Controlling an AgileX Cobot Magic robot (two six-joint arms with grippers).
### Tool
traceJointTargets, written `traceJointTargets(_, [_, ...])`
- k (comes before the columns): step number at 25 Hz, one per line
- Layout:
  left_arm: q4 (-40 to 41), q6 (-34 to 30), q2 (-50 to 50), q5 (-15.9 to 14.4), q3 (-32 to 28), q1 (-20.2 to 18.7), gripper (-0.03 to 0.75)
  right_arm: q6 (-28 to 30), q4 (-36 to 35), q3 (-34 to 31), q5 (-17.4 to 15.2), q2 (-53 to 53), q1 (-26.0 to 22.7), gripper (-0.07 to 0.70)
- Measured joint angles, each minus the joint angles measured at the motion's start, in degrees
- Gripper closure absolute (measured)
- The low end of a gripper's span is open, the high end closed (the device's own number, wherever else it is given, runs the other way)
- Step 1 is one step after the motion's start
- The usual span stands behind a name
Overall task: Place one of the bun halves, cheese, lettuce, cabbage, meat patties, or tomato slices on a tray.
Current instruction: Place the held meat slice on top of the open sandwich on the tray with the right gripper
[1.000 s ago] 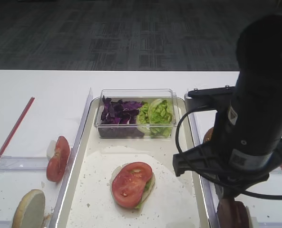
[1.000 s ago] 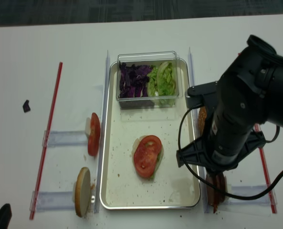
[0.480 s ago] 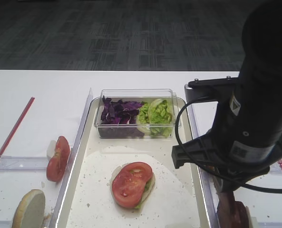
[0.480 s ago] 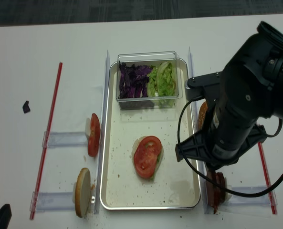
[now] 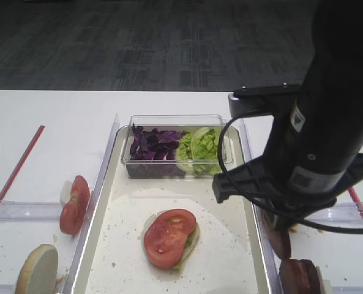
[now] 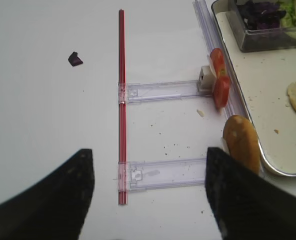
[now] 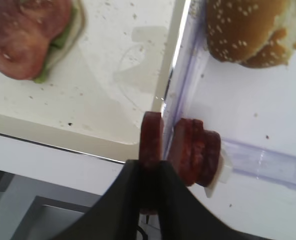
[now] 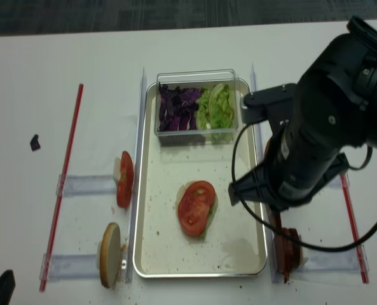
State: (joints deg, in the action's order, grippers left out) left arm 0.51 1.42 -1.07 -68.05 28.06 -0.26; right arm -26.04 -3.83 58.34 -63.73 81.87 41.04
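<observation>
In the exterior high view the bulky right arm hides its gripper; the tray carries a tomato-topped stack, with more meat patties beyond its right rim. In the right wrist view the right gripper pinches one upright meat patty beside the tray's edge, a sesame bun half beyond. In the left wrist view the left gripper's fingers stand spread above a bun.

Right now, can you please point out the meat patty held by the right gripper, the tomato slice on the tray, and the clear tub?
meat patty [image 7: 150,139]: right wrist view, its upright edge.
tomato slice [image 5: 168,237]: exterior high view, cut face.
clear tub [image 5: 172,166]: exterior high view, front wall.
</observation>
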Motion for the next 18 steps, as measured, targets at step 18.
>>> traceJointTargets(18, [0.12,0.0,0.0,0.0,0.0,0.0,0.277,15.28,-11.64,1.18,8.93,-0.79,0.0,0.51])
